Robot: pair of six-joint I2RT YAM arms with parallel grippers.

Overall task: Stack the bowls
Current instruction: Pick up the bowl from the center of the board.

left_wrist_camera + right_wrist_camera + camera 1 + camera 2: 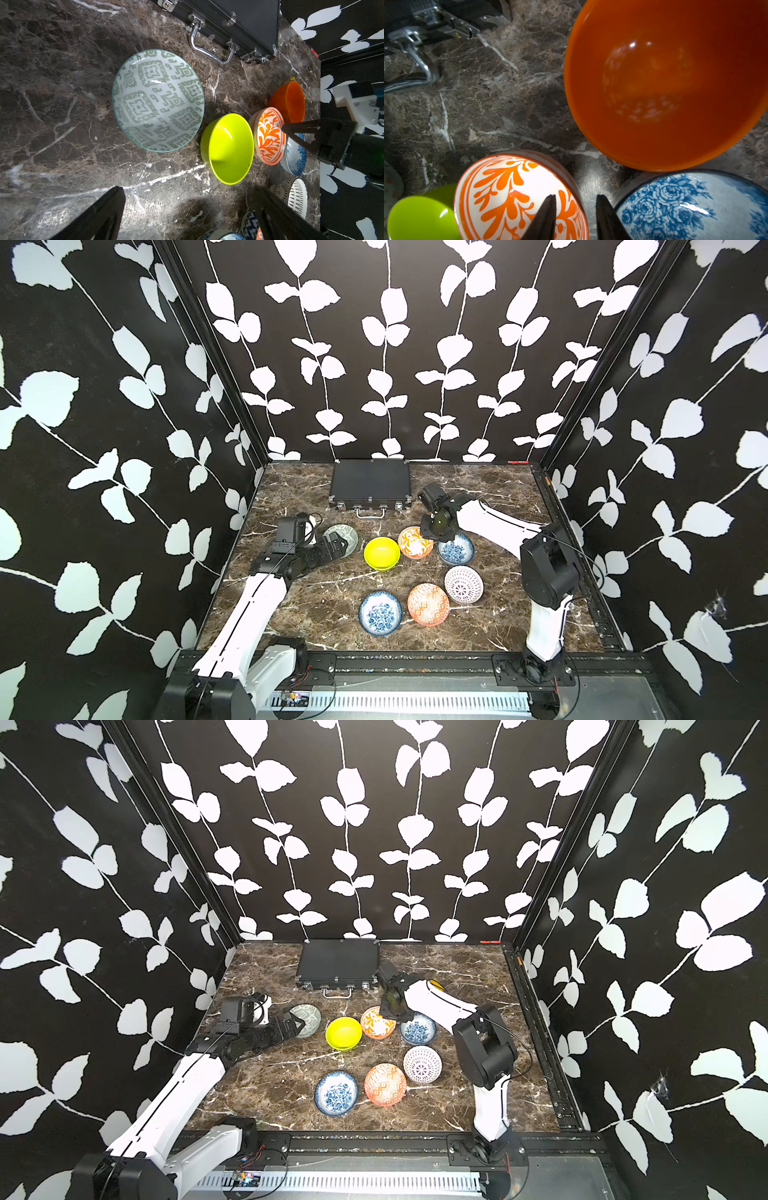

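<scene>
– Bowls: where do they sit?
– Each on its own on the brown marble-look tabletop [316, 605], none inside another. Far row, from the left arm's side: grey-green patterned glazed bowl [348, 533], plain yellow round bowl [381, 552], orange-leaf white bowl [411, 545], blue-floral white bowl [457, 551]. Near row: second blue-floral white bowl [380, 612], orange-geometric bowl [428, 604], white purple-dotted bowl [464, 584].
– Eighth?
– Plain orange glossy bowl [664, 83]. It sits behind the orange-leaf white bowl and the blue-floral white bowl, toward the flat black case [370, 483] with its metal handle. The right arm hides it in both top views. Both wrist views show it.
– Right gripper?
– Right gripper [575, 197] is down at the orange-leaf white bowl, jaws partway apart and straddling its rim. One finger [546, 218] is over the inside. The other is in the gap toward the blue-floral white bowl. Can't tell whether the pads press the wall.
– Left?
– Left gripper [187, 207] is spread wide, nothing between the jaws. It's raised above the near edge of the grey-green patterned glazed bowl, and in both top views its fingertips overlap that rim. The plain yellow round bowl is just beside.
</scene>
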